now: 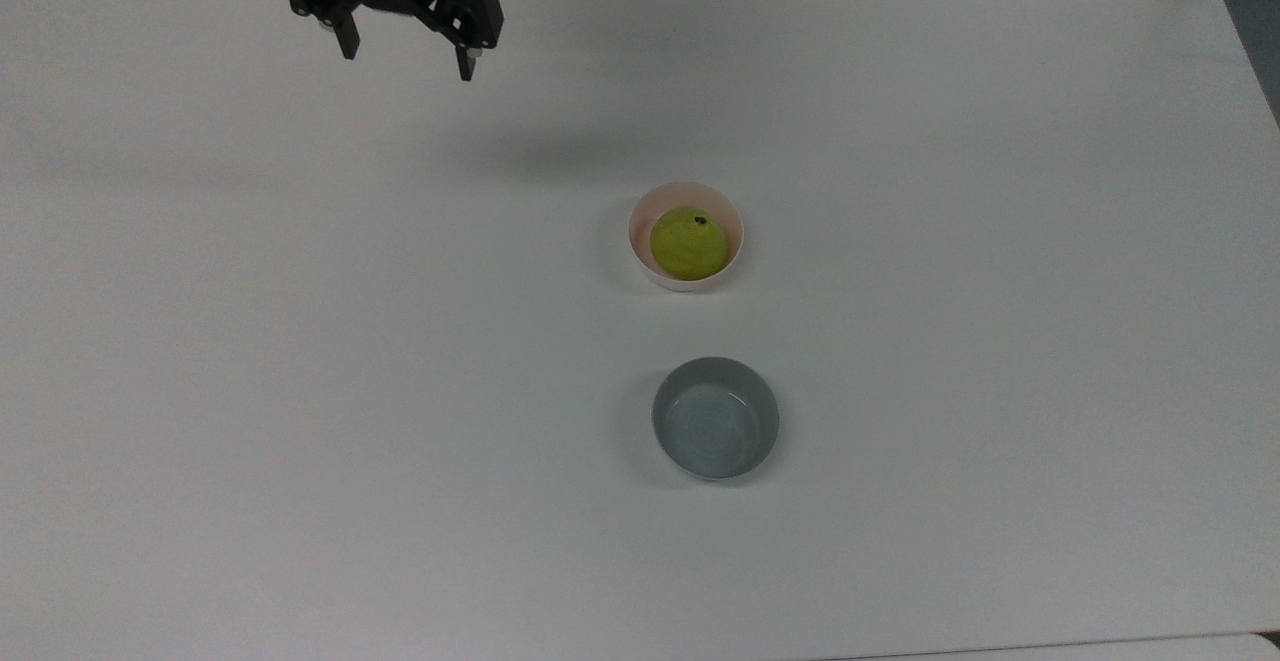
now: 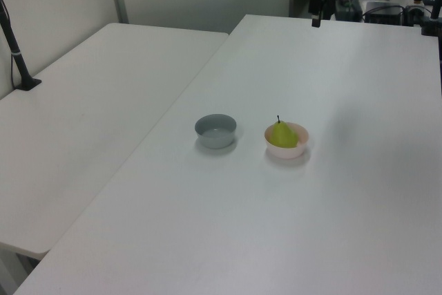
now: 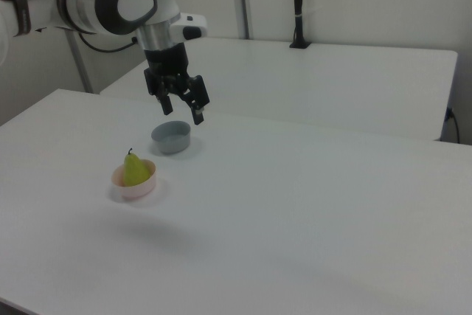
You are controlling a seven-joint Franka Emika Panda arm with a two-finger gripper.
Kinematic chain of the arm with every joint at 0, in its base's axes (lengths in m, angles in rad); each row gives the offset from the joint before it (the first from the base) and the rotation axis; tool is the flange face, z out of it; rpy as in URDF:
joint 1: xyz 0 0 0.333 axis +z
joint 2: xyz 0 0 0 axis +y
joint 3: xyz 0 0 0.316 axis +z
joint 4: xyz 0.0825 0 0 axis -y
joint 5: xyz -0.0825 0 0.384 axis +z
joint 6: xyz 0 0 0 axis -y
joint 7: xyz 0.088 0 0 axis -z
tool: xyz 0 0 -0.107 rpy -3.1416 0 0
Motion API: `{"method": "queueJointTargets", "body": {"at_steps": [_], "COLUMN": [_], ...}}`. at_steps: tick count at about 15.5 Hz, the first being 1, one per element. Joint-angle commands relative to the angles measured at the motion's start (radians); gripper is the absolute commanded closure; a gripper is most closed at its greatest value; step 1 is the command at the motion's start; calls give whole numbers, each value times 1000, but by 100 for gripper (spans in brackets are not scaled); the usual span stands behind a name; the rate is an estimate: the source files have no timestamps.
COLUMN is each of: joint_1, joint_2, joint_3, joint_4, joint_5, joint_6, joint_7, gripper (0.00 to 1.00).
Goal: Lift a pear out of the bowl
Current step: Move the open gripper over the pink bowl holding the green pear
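In the top view, the grey bowl [image 1: 715, 418] sits lowest on the white table [image 1: 300, 361]. Just above it, apart, the pale pink bowl [image 1: 640, 216] holds the yellow-green pear [image 1: 687, 243], stem upright in the right view. Well away at the top view's upper left, the gripper [image 1: 408, 53] hangs with fingers spread apart, holding nothing.

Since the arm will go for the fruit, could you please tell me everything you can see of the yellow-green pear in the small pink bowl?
The yellow-green pear is smooth-skinned, broad below and narrowing upward to a thin dark stem. It stands upright inside the small pale pink bowl, its top rising above the rim and its body filling most of the bowl. Nothing else touches it. The open black gripper hangs far off toward the top view's upper left.
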Motion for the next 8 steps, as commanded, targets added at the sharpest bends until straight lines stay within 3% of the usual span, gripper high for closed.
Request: {"method": "queueJointTargets", "body": {"at_steps": [1,8], "joint_1": [120,295], "joint_2": [13,32], "joint_3": [-41,-36], "joint_4": [-13,-12], "joint_5": [23,61], "joint_6": [-8,-5], "joint_7": [-6,-6], "gripper": [0,0]}}
